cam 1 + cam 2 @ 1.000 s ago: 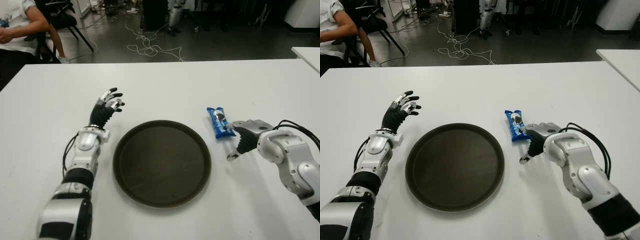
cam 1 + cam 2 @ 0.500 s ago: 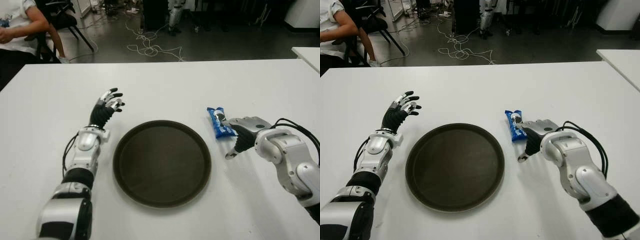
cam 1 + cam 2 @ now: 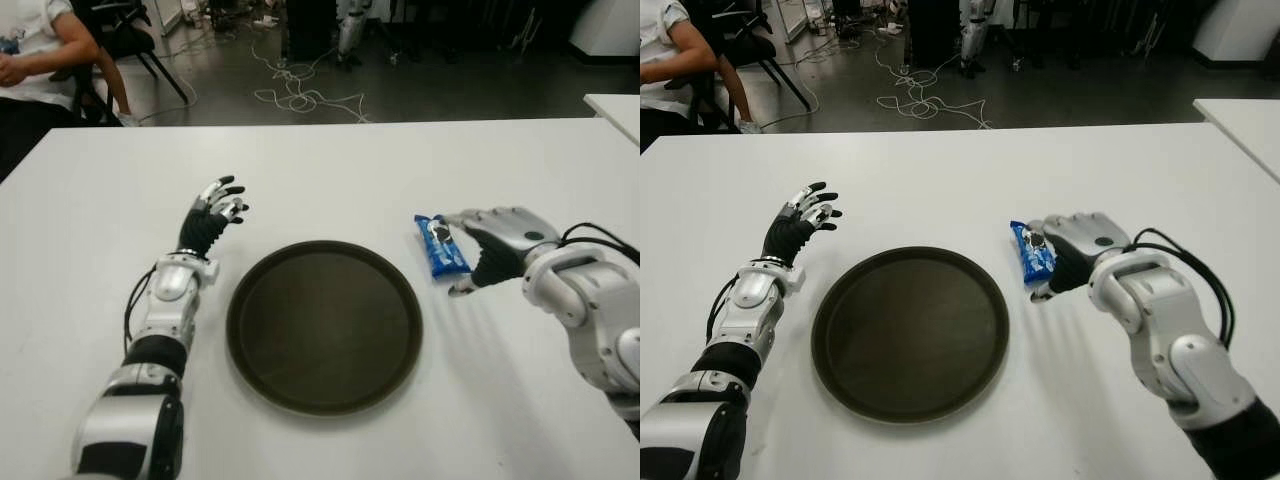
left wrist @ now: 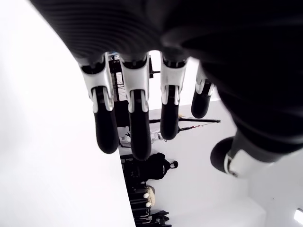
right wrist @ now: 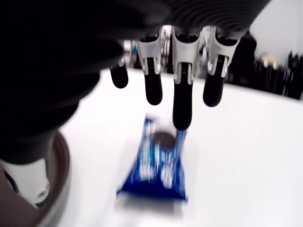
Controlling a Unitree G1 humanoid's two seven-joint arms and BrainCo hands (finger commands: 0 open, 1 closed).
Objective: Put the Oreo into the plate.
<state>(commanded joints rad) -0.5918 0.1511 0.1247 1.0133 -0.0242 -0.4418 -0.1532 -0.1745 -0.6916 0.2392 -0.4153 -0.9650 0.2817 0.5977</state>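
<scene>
Glossy blue Oreo (image 3: 441, 244) packet, round plate (image 3: 323, 325)

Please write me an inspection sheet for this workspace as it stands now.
Surface: white table, bare apart from the job's things.
Job's things: Oreo pack lies on the table right of the dark round plate, which holds nothing.
Clutter: nothing seen.
Hands: right hand open, fingers over the pack, not gripping; left hand open, left of the plate.
Cables: black cable on the right forearm; loose cords on the floor.
Surroundings: seated person at far left.
</scene>
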